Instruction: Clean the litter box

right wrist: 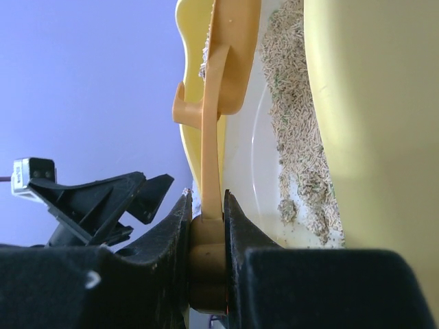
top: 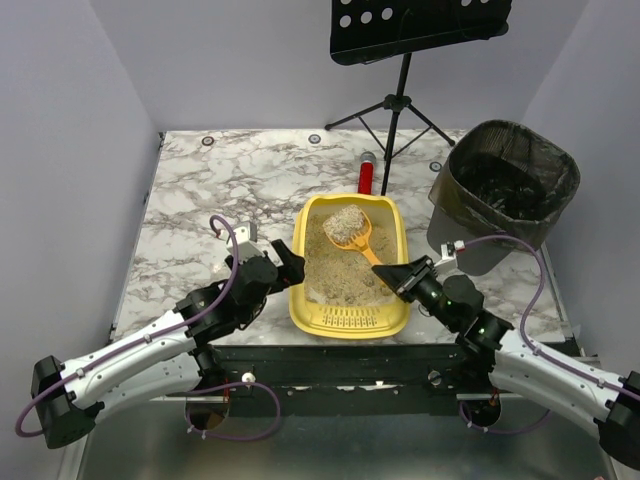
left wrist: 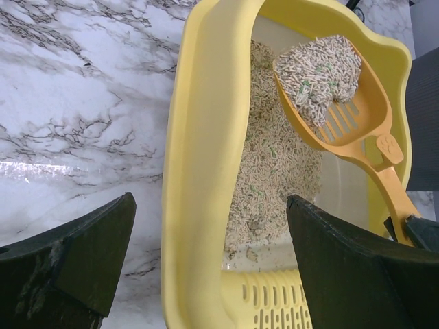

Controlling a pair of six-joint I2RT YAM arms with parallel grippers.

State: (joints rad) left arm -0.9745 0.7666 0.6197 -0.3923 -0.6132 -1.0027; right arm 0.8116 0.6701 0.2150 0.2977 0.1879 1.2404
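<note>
The yellow litter box (top: 398, 312) sits mid-table with beige litter inside; it also shows in the left wrist view (left wrist: 199, 171) and the right wrist view (right wrist: 370, 123). My right gripper (top: 405, 277) is shut on the handle of the orange scoop (top: 352, 232), which is held over the box heaped with litter. The scoop (left wrist: 343, 116) shows in the left wrist view, and its handle (right wrist: 209, 164) is clamped between my right fingers (right wrist: 168, 240). My left gripper (top: 287, 262) is open, its jaws straddling the box's left wall (left wrist: 206, 226) without closing on it.
A black mesh bin (top: 510, 190) with dark liner stands at the right, on the table. A red cylinder (top: 366, 176) lies behind the box. A music stand (top: 400, 90) stands at the back. Marble tabletop (top: 200, 200) lies left of the box.
</note>
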